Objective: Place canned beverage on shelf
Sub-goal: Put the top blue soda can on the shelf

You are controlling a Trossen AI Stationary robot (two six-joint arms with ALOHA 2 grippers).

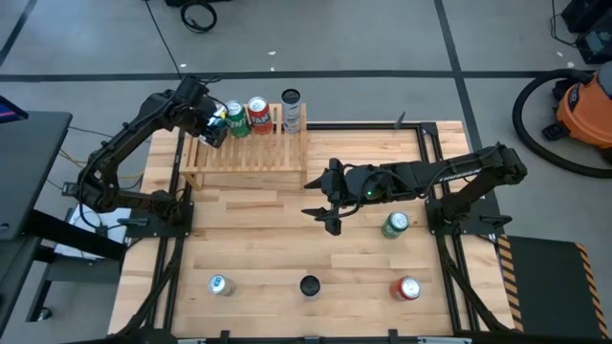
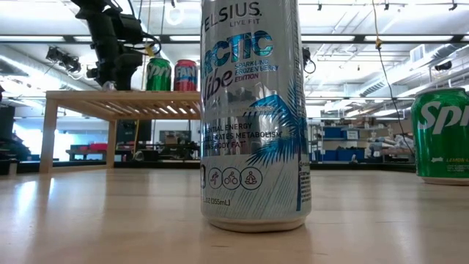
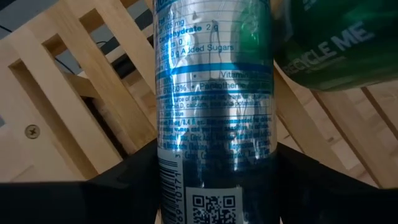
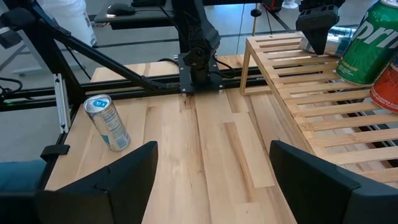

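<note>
Left end effector [image 1: 212,122] gripped a silver can [image 3: 214,106] over the shelf's [image 1: 251,153] left end, beside a green can [image 1: 235,117] and a red can [image 1: 258,113] standing on the slats; whether the silver can touched the slats could not be told. Right end effector [image 1: 327,203] hung wide open and empty above the bench [image 1: 277,258] middle, near another green can [image 1: 395,225]
</note>
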